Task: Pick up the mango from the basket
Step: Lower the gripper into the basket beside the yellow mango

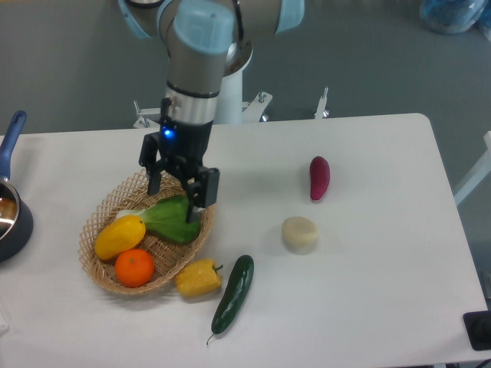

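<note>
The white table (368,291) fills the view, and over its left half hangs the UR5e arm (201,46), grey and blue, reaching down from its base at the back edge. The gripper (176,199) is released, both black fingers spread wide apart with nothing between them, a blue light glowing on its body. It hovers above the upper right part of the basket (107,211), one finger over the back rim, the other over the green leafy vegetable (175,220). That tan wicker oval sits on the left of the table and carries three things. The leafy vegetable lies across its right side. The mango (120,236), smooth and yellow-orange, lies tilted in the left part of the basket, its upper end just beside the pale stalk of the leaf, well clear of the fingers. The orange (135,267) sits just below the mango, touching or nearly touching it, near the front rim. Outside the basket, the dark green cucumber (233,293) lies slanted on the table at the front. The lumpy yellow pepper (199,278) rests against the basket's front right rim, just beside the cucumber. At the far left edge a dark blue pot (11,207) shows in part, handle pointing up. Mid-table sits a pale round piece (299,232), and beyond it, apart, a small magenta vegetable (319,177)
</note>
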Controlling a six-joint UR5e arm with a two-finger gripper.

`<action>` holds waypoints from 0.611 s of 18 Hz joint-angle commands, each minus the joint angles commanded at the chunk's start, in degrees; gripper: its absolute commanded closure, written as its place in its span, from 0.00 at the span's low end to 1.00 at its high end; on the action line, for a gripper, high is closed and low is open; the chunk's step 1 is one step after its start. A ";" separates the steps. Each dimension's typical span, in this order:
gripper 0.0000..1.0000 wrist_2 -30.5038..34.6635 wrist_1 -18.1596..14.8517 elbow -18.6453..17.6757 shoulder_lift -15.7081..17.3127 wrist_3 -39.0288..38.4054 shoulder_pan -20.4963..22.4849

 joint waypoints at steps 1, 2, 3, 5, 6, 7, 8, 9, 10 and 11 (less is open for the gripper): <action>0.00 0.00 -0.09 -0.18 -0.27 1.68 -0.09; 0.00 0.00 0.00 -0.70 -1.31 2.31 -1.31; 0.00 0.09 0.00 -1.06 -2.19 2.58 -2.63; 0.00 0.96 0.09 -2.37 -3.78 5.99 -4.13; 0.00 0.97 0.09 -2.64 -4.13 7.40 -4.31; 0.00 0.97 0.09 -2.99 -4.22 8.20 -4.75; 0.00 0.88 0.09 -3.17 -4.31 8.29 -5.18; 0.00 0.88 0.09 -3.52 -4.40 8.29 -5.54; 0.00 0.88 0.09 -3.96 -4.49 8.38 -6.06; 0.00 0.88 0.09 -4.74 -4.49 8.56 -6.68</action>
